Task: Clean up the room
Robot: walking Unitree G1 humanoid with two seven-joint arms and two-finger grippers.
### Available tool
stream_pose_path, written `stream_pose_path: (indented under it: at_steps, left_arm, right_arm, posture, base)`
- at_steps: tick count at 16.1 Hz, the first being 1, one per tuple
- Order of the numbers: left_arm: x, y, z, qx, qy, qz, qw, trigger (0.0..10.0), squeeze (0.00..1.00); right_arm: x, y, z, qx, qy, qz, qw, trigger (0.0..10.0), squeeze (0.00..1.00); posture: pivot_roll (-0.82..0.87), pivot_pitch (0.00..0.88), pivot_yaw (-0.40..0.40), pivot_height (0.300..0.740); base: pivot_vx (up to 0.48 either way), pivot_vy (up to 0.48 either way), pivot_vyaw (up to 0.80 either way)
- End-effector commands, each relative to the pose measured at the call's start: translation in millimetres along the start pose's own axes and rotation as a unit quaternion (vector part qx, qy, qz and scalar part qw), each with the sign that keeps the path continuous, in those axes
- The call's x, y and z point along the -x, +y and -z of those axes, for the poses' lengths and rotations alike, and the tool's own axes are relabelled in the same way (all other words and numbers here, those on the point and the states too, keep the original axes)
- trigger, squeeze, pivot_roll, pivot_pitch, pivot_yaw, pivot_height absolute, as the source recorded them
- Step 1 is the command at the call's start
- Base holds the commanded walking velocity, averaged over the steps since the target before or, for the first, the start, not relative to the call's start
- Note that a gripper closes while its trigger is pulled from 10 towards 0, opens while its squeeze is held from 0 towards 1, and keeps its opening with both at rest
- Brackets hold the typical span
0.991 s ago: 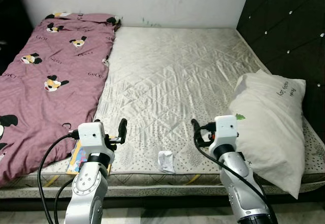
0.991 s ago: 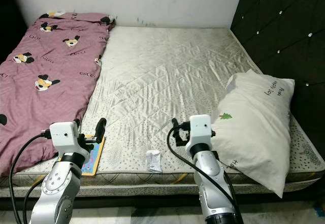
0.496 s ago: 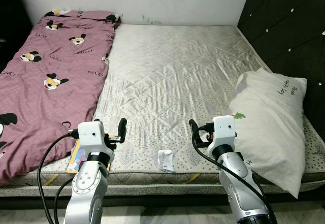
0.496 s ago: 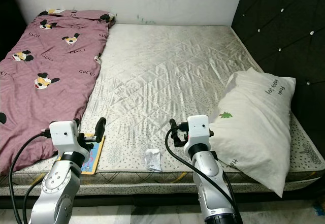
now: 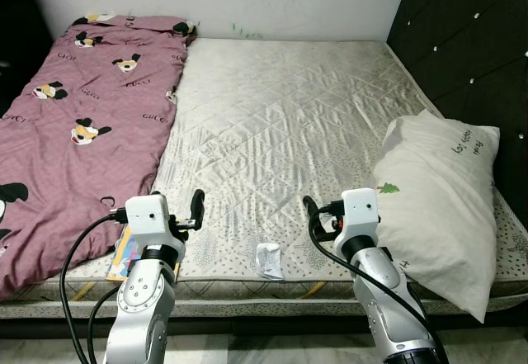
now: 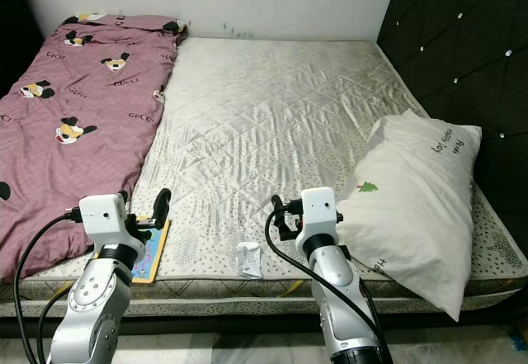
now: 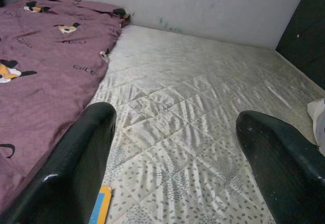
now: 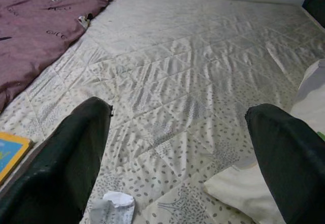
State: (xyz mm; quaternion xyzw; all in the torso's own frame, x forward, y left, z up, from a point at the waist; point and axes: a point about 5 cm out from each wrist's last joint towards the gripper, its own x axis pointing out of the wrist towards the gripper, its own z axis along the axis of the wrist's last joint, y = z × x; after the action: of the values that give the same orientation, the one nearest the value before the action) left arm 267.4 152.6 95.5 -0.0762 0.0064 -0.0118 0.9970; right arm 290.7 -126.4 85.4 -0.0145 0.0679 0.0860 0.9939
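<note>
Quilted mattress (image 5: 280, 116) fills the room; crumpled paper (image 5: 269, 261), at six o'clock by its near edge, looks light, soft, pinchable anywhere by released right gripper (image 8: 177, 148) or left gripper (image 7: 177, 158).

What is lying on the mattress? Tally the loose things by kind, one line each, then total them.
Pillow: 1
Purple printed blanket: 1
Crumpled white wrapper: 1
Colourful flat book: 1
Total: 4
</note>
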Motion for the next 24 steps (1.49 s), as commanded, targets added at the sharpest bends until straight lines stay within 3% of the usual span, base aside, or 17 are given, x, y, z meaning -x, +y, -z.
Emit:
stream_pose_path:
  at_steps: [1,6,19,21,24]
  left_arm:
    - [-1.3,0.0,1.9,-0.003,0.007,-0.002,1.000,10.0,0.00]
    - [-2.8,-0.5,1.5,-0.004,0.005,-0.001,1.000,10.0,0.00]
    - [-0.8,7.7,0.4,-0.025,0.000,-0.034,0.999,10.0,0.00]
    - [-0.3,8.0,0.5,-0.025,0.000,-0.033,0.999,10.0,0.00]
    - [-1.4,7.9,-0.1,-0.023,0.002,-0.032,0.999,10.0,0.00]
  right_arm:
    - [-1.8,2.6,-9.5,0.000,-0.014,-0.006,1.000,10.0,0.00]
    - [-3.0,3.2,-9.3,0.002,-0.013,-0.010,1.000,10.0,0.00]
    - [-9.1,3.9,-5.6,0.028,-0.006,-0.027,0.999,10.0,0.00]
    - [-7.9,6.1,-6.5,0.043,-0.013,-0.035,0.998,10.0,0.00]
    - [-7.6,2.7,-5.1,0.029,-0.009,-0.027,0.999,10.0,0.00]
  posture:
    - [-0.01,0.083,-0.041,0.694]
    - [-0.01,0.081,-0.042,0.631]
    - [0.00,0.070,-0.041,0.631]
    - [0.00,0.071,-0.040,0.631]
    - [0.00,0.083,-0.039,0.631]
  base:
    - [0.000,0.000,0.00]
    - [0.000,0.000,0.00]
    - [0.000,0.000,0.00]
    - [0.000,0.000,0.80]
    - [0.000,0.000,0.27]
